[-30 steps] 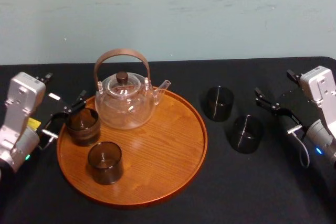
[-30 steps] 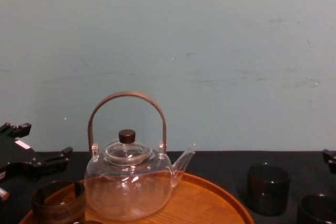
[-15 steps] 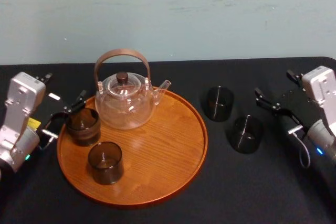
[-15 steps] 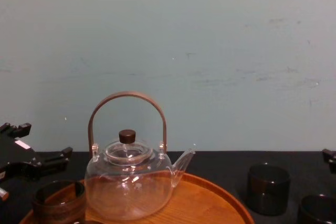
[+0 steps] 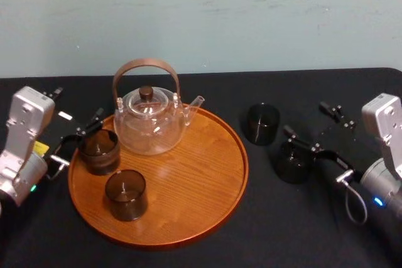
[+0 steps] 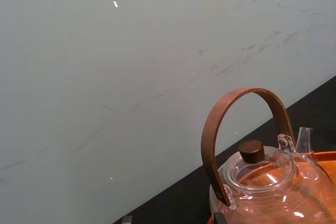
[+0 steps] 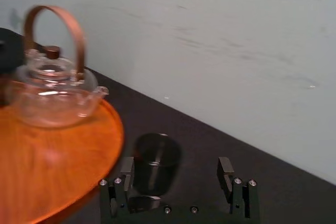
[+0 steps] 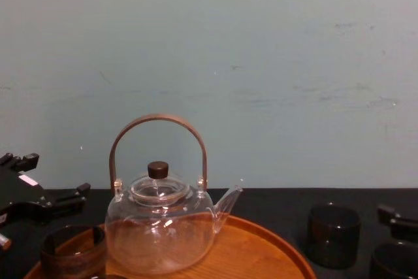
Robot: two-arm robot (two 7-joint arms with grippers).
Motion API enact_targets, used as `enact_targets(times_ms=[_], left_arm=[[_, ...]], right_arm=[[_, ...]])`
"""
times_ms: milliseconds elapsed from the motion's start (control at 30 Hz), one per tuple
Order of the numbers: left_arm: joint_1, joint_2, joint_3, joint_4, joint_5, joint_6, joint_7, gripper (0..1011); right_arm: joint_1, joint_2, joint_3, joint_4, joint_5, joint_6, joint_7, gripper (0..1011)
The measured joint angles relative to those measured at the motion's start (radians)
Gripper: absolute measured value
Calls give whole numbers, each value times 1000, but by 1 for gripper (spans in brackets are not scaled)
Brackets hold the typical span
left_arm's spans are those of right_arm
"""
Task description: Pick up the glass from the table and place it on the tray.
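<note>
Two dark glasses stand on the black cloth right of the tray: a far glass (image 5: 262, 123) (image 8: 333, 234) and a near glass (image 5: 292, 161) (image 8: 394, 261). My right gripper (image 5: 305, 118) (image 7: 176, 169) is open and hovers right by the near glass, one finger crossing its top. In the right wrist view, a glass (image 7: 155, 161) shows between the fingers, closer to one finger. The round wooden tray (image 5: 201, 180) (image 8: 261, 249) holds two more dark glasses (image 5: 99, 150) (image 5: 125, 194). My left gripper (image 5: 80, 103) (image 8: 49, 178) rests open at the tray's left rim.
A glass teapot (image 5: 151, 120) (image 8: 160, 227) (image 7: 50, 90) with a brown hoop handle stands at the back of the tray. The tray's right half is bare wood. A pale wall closes off the back of the table.
My right gripper has moved left, from beside the near table glass to over it. The left arm, tray and glasses have stayed put.
</note>
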State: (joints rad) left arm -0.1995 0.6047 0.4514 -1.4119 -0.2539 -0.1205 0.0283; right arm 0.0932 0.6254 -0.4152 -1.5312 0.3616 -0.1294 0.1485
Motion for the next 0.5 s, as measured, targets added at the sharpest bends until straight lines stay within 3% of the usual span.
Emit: enact_targets(times_ms=[500], left_arm=[[0,0,0,0,0,0,0,1001]], right_arm=[[-115,1,31,-98,12,44,5,1009]])
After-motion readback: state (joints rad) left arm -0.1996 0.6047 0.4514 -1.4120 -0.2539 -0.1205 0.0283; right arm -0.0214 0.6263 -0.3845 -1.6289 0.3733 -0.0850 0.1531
